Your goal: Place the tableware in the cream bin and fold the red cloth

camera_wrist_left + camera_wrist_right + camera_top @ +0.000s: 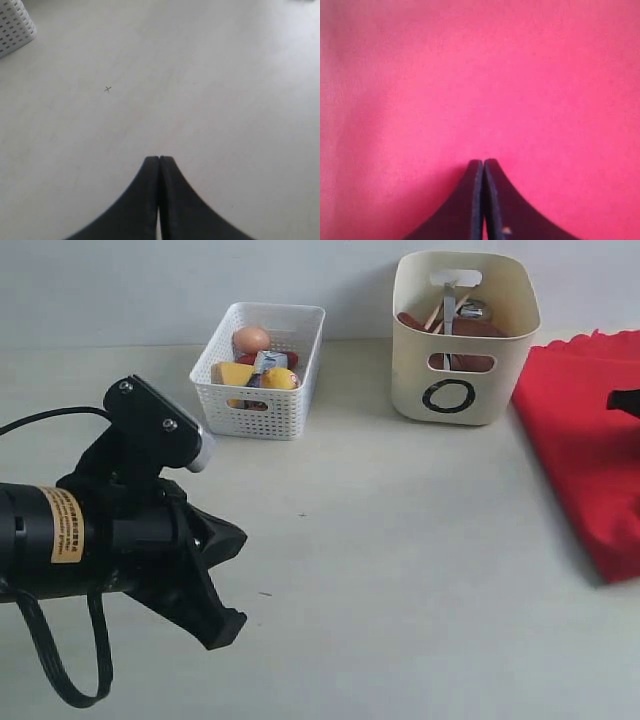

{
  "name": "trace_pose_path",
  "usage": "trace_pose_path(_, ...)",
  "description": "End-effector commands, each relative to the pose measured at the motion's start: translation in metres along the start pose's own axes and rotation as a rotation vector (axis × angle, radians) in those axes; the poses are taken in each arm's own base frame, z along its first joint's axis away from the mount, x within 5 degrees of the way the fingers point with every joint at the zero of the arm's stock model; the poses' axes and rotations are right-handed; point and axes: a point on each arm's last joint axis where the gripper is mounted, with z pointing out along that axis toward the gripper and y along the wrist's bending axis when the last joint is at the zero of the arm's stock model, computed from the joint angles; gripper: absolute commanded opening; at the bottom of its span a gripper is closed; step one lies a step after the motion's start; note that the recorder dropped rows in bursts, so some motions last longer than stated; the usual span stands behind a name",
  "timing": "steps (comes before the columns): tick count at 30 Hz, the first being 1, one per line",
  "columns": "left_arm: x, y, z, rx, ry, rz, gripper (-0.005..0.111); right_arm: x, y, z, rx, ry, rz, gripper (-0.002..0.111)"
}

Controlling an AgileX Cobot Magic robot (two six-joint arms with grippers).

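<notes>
The red cloth (585,440) lies on the table at the right and runs out of the exterior view; its scalloped edge shows at the back. It fills the right wrist view (480,75). My right gripper (483,162) is shut just above it, with nothing seen between the jaws; only a black bit of it (624,401) shows at the exterior view's edge. The cream bin (455,390) stands at the back, holding tableware: a brown plate (470,332), a steel cup (474,310), a metal handle (449,302). My left gripper (226,628) (159,159) hangs shut and empty over bare table.
A white perforated basket (262,410) (12,27) at the back left holds an egg (251,339), cheese (235,373) and other food. A small cross mark (107,89) is on the tabletop ahead of the left gripper. The left arm's cable loops near the front left edge.
</notes>
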Motion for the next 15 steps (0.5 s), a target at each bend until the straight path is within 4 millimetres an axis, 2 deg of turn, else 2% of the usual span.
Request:
trace_pose_path(1, 0.000, 0.000, -0.001, 0.000, -0.007, -0.014, 0.001, 0.004, 0.024, 0.019, -0.051, -0.025, -0.035, 0.000)
trace_pose_path(6, 0.000, 0.000, -0.001, 0.001, -0.012, -0.014, 0.001, -0.015, 0.050, 0.015, -0.077, -0.063, -0.070, 0.000)
trace_pose_path(9, 0.000, 0.000, -0.001, 0.001, -0.014, -0.014, 0.001, -0.028, 0.052, -0.002, -0.067, -0.061, -0.039, 0.000)
trace_pose_path(12, -0.002, 0.000, -0.002, 0.003, -0.032, -0.014, 0.001, -0.042, 0.049, -0.033, -0.046, -0.059, -0.032, 0.000)
trace_pose_path(13, -0.006, 0.000, -0.005, 0.005, -0.068, -0.014, 0.001, -0.051, 0.046, -0.061, -0.035, -0.080, -0.067, 0.000)
trace_pose_path(15, -0.011, 0.000, -0.013, 0.008, -0.126, -0.015, 0.001, -0.057, 0.043, -0.093, -0.040, -0.131, -0.067, 0.000)
